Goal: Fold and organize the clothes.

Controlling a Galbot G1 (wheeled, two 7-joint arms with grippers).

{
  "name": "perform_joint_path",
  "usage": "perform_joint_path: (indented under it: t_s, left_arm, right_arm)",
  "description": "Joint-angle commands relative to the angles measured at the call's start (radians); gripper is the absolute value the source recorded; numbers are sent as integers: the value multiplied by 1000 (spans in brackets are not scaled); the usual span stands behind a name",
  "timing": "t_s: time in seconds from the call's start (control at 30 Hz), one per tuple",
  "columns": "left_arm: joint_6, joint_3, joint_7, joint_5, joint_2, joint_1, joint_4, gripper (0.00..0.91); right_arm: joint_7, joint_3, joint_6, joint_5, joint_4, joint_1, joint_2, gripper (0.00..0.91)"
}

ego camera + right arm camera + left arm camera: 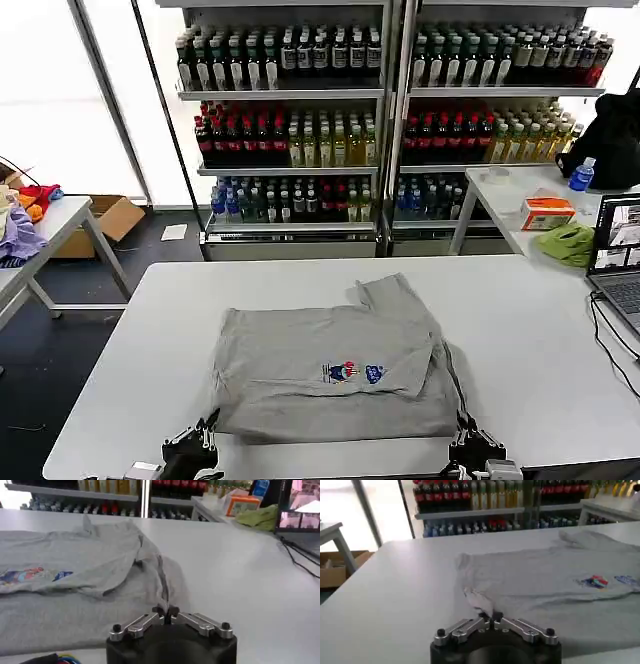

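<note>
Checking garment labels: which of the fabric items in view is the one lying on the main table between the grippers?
The light grey shirt with the small multicoloured chest print. The lime-green cloth lies on the right side table; the purple garment lies on the left one.

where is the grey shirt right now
In the head view the grey shirt lies partly folded in the middle of the white table, near its front edge, between the left pincer and right pincer.

shirt [335, 365] on table [520, 330] centre, left pincer [205, 432] and right pincer [465, 432] at its near corners
</note>
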Motion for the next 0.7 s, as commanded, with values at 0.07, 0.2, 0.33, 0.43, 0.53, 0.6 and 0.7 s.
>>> perform_joint_path:
  t_s: [0.07, 0.2, 0.33, 0.43, 0.53, 0.6, 0.7]
  left_arm:
    - [-18, 10, 9, 46, -17, 74, -11, 907]
    - [-16, 7, 8, 41, -23, 77, -43, 907]
    - [-7, -3, 16, 6, -28, 69, -106, 907]
    - [7, -36, 13, -33, -33, 41, -176, 907]
    - [32, -108, 1, -135, -37, -9, -242, 907]
    - [31, -152, 8, -143, -36, -50, -247, 907]
    - [30, -226, 32, -152, -14, -120, -230, 907]
  right_arm:
    - [12, -3, 9, -20, 17, -42, -15, 907]
    - [10, -7, 3, -57, 26, -59, -8, 907]
    - [21, 19, 27, -59, 74, -64, 4, 907]
    - [24, 78, 24, -23, 138, -48, 11, 907]
    - [24, 154, 22, 12, 177, -2, 19, 907]
    - [18, 199, 18, 50, 188, 33, 23, 907]
    - [7, 265, -3, 125, 162, 114, 19, 907]
